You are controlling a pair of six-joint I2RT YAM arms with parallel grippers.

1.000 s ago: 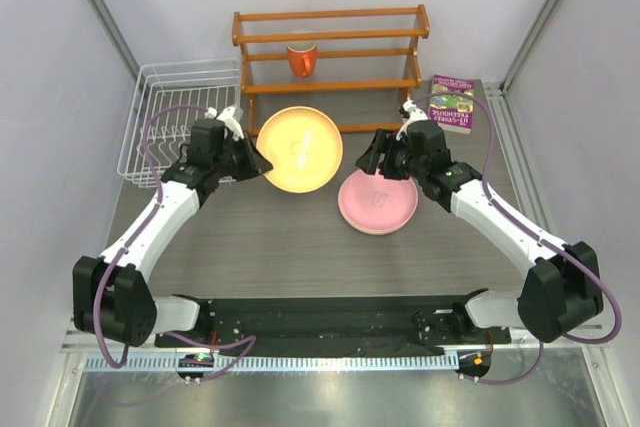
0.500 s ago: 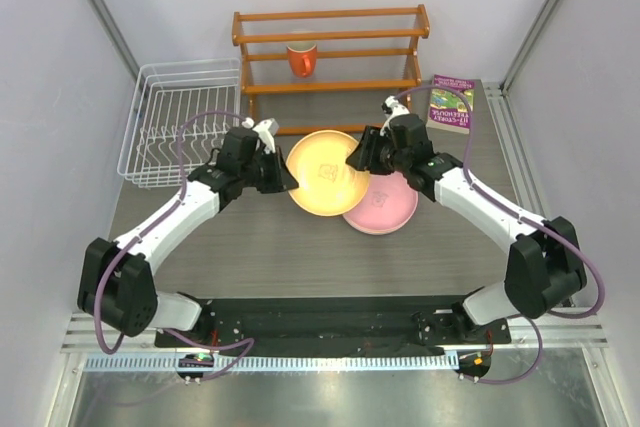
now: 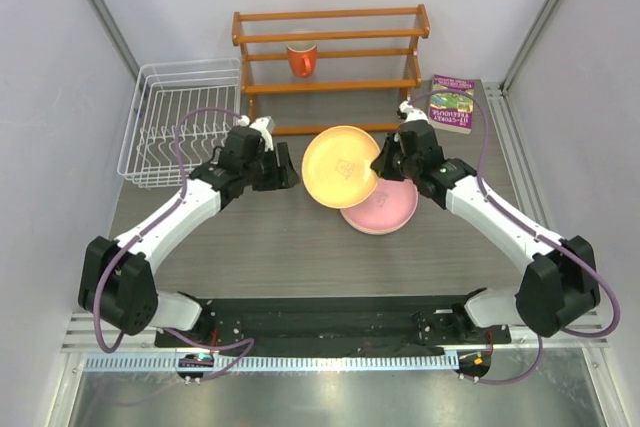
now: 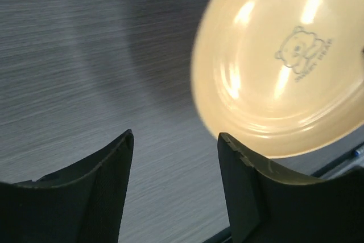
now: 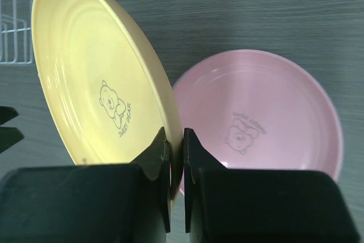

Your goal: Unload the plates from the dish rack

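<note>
Top view: on a grey wood-grain table (image 3: pixel 250 237) between pale walls, the right gripper (image 3: pixel 381 169) pinches the rim of a tilted yellow plate (image 3: pixel 340 165) above a flat pink plate (image 3: pixel 392 213). The left gripper (image 3: pixel 290 169) stands apart. A white dish rack (image 3: pixel 180 122) sits far left. A wooden shelf (image 3: pixel 330 87), mug (image 3: pixel 302 59) and book (image 3: pixel 452 103) stand behind.

Left wrist view: jaws wide, holding nothing.

Right wrist view: jaws narrow on the rim; the plate's bear print reads "SWEET BEAR".

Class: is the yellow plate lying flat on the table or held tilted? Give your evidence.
Held tilted: the right gripper pinches the yellow plate by its rim, and its face slants, unlike the flat pink plate.
</note>
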